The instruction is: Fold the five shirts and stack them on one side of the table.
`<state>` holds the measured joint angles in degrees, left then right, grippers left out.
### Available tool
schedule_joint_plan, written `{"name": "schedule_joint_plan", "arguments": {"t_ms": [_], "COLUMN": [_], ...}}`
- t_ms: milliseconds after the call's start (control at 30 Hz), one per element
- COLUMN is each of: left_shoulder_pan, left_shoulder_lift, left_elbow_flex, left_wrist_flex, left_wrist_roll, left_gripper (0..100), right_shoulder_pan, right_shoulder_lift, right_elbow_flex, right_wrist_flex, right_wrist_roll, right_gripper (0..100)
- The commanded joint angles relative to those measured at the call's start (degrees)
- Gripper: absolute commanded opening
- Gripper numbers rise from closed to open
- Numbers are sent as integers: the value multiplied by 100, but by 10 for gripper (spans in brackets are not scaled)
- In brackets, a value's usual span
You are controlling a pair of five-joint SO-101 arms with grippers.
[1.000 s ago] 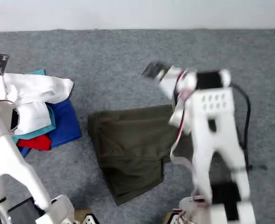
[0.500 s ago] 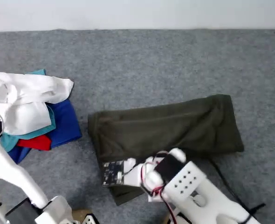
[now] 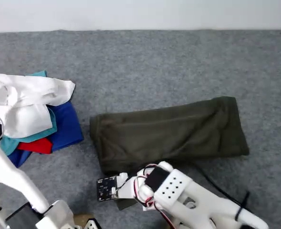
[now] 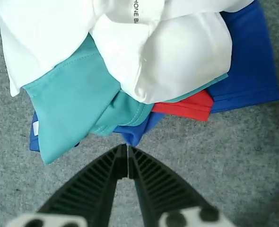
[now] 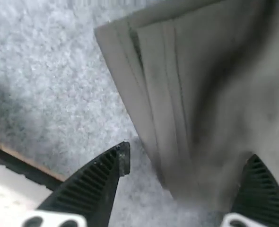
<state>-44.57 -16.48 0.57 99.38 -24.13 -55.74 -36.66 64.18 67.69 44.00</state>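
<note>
High view: the olive shirt (image 3: pixel 169 133) lies folded into a long band on the grey table (image 3: pixel 155 67), its near corner covered by the right arm (image 3: pixel 183 195). Right wrist view: the right gripper (image 5: pixel 189 161) is spread wide over that corner, one finger above the table just beside the olive shirt's layered edge, the other finger above the cloth; whether either finger touches the shirt cannot be determined. The remaining four shirts form a pile apart from the olive shirt's short end, with bare table between: white shirt (image 3: pixel 26 102) on top, teal shirt (image 3: pixel 40 133), red shirt (image 3: pixel 38 145) and blue shirt (image 3: pixel 66 126) beneath. Left wrist view: the left gripper (image 4: pixel 128 150) has its fingers pressed together, holding nothing, above the table just beside the pile, on the pile's side facing the robot's base.
</note>
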Motion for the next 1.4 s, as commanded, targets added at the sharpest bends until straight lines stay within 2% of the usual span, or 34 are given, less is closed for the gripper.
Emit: {"name": "schedule_joint_plan", "arguments": {"t_ms": [0, 300, 500, 700, 1133, 1367], "left_shoulder_pan": [-26, -26, -26, -26, -26, -26], "left_shoulder_lift": [-211, -193, -167, -158, -158, -158], "left_elbow_flex": [-40, -31, -31, -31, -31, -31], "left_wrist_flex": [97, 97, 9, 9, 9, 9], "left_wrist_roll": [-18, -26, -26, -44, -53, -53], "left_gripper": [15, 15, 15, 15, 15, 15], "right_shoulder_pan": [-101, -110, -101, -57, 664, 980], "right_shoulder_lift": [391, 1279, 1305, 1297, 1297, 1367], "right_elbow_flex": [-53, -202, -220, -484, -2127, -2637], "right_wrist_flex": [-391, -796, -831, -734, 303, 242], "right_wrist_roll": [44, 70, 70, 18, -53, -62], "right_gripper": [358, 224, 86, 78, 35, 35]}}
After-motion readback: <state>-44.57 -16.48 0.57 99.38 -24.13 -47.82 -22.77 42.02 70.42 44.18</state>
